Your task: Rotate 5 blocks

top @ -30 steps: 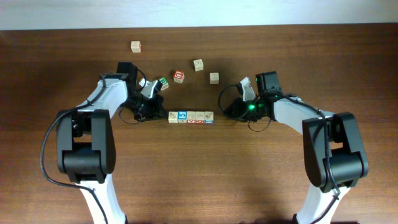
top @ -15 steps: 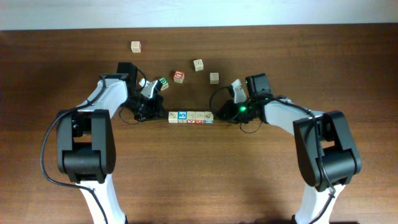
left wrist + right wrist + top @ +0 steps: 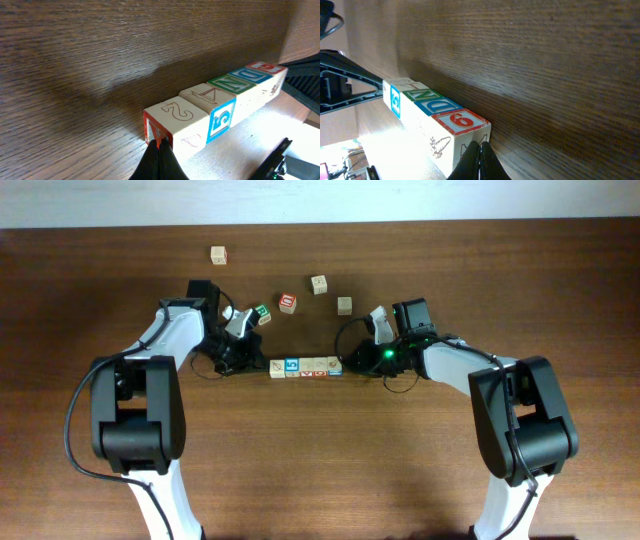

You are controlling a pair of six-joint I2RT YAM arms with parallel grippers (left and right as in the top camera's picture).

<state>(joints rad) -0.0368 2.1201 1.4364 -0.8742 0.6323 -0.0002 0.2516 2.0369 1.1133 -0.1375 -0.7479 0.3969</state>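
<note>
As seen overhead, bent inward from both sides toward frame centre: left gripper (image 3: pixel 262 364) pinched shut at the left end of the blocks (image 3: pixel 306 367), right gripper (image 3: pixel 347 364) shut at the right end. Open table (image 3: pixel 320 460) below; loose blocks (image 3: pixel 287 302) scattered above. From the left wrist: closed tips touching the near red face, blocks running to upper right. From the right wrist: closed tips by the "6" end, blocks running to upper left.

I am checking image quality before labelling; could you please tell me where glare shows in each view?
Left wrist: the table beside the row of blocks is blown out white at lower right. Right wrist: similar glare at lower left, block print sharp. Overhead: even light, a green glow on the right arm.
</note>
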